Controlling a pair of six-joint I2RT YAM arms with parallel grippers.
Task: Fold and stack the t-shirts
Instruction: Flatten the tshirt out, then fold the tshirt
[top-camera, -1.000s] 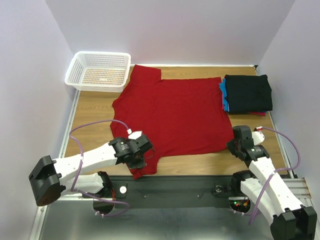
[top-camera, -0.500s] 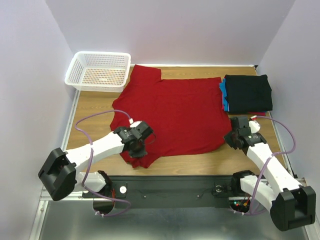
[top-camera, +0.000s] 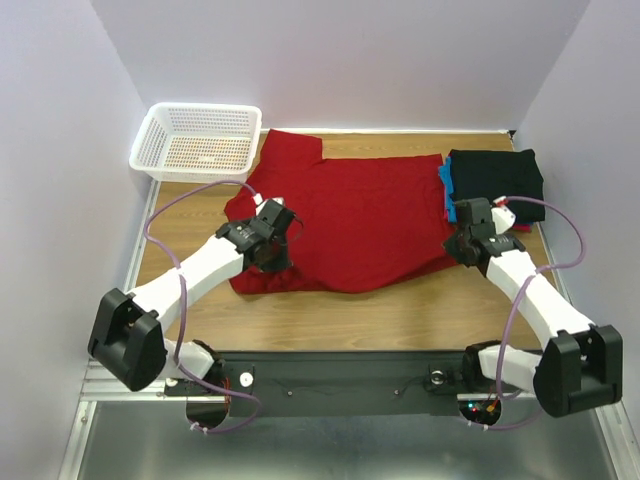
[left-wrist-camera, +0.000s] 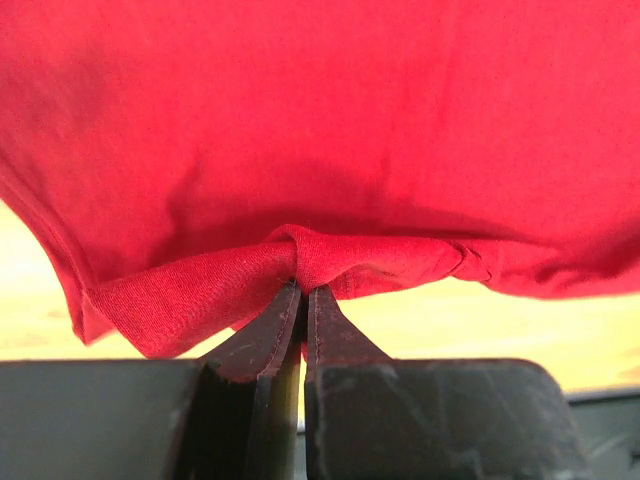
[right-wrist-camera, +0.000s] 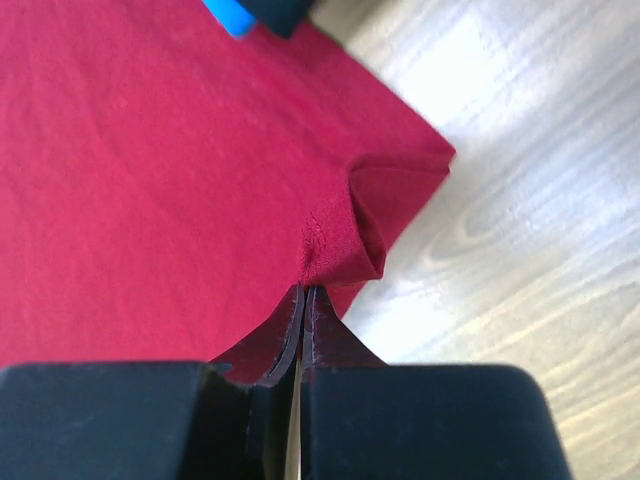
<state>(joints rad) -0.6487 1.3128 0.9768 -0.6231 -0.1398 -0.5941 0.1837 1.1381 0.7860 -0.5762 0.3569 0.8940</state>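
Over the last second both arms have drawn the shirt's (top-camera: 350, 215) near hem away from their bases, toward the basket's (top-camera: 160, 160) end of the counter (top-camera: 400, 310). The hem now lies lifted and doubled back, so the first fold looks to be under way. The left end effector (left-wrist-camera: 303, 290) is pressed together on a bunched hem. The right end effector (right-wrist-camera: 303, 290) likewise pinches the other hem corner. The shirt lies spread just right of the basket, between it and the stack (top-camera: 495, 185).

No text, label, brand, number or sign can be read on anything.
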